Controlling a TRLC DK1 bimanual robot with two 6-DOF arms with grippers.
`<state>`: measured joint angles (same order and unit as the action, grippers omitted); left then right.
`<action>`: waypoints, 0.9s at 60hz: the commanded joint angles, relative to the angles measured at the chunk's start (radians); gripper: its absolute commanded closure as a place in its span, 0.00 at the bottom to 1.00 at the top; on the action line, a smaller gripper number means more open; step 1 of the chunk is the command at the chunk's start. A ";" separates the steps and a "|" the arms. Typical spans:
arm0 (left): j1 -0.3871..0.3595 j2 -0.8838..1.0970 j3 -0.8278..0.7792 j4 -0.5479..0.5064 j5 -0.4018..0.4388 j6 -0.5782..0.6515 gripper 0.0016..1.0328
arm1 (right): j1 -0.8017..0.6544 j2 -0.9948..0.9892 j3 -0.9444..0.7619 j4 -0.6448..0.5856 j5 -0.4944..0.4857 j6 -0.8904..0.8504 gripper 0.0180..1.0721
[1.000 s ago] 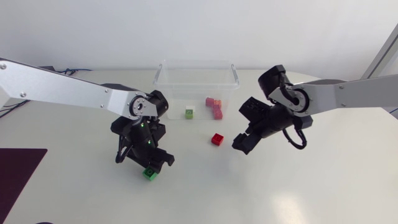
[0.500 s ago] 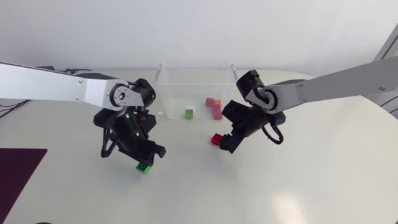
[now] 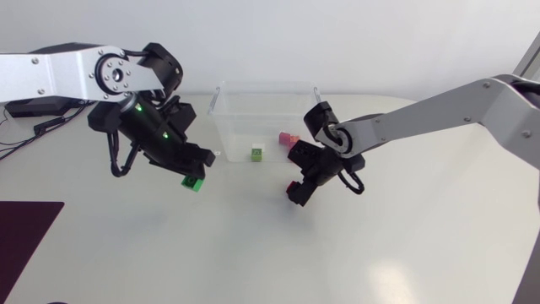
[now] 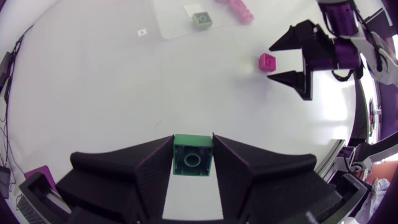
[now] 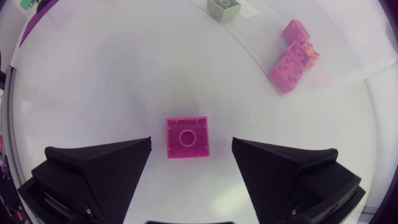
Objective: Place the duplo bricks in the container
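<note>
While right gripper [image 5: 191, 144] gapes — brick [image 5: 187, 136] between, untouched

No text, label or number can be read anywhere

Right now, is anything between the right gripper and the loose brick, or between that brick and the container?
Nothing visible. The brick lies between the open fingers of the right gripper, touching neither. Only bare table separates it from the container, whose near wall would probably have to be lifted over.
</note>
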<state>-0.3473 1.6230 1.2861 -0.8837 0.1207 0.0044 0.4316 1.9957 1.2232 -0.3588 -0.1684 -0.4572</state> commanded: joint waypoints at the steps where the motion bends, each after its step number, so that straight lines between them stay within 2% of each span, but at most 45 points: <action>1: 0.019 -0.026 0.044 0.025 0.019 0.017 0.80 | 0.016 0.046 0.015 0.015 0.017 -0.017 0.29; 6: 0.021 -0.041 0.065 0.061 0.025 0.014 0.80 | 0.024 0.063 0.013 0.037 0.020 -0.020 0.58; 13: 0.027 -0.052 0.098 0.124 0.034 0.005 0.80 | 0.030 0.066 0.012 0.040 0.030 -0.021 0.66; 27: 0.050 -0.017 0.180 0.282 0.071 -0.017 0.80 | 0.033 -0.034 -0.042 0.034 0.052 -0.021 0.76; 43: 0.041 0.163 0.326 0.417 0.073 -0.047 0.80 | 0.033 -0.250 -0.053 -0.083 0.073 -0.006 0.76; 54: 0.041 0.304 0.441 0.468 0.073 -0.063 0.79 | 0.041 -0.364 0.009 -0.178 0.073 0.012 0.76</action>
<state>-0.3031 1.8622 1.6672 -0.4366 0.1837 -0.0280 0.4583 1.6711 1.1973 -0.5053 -0.1017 -0.4549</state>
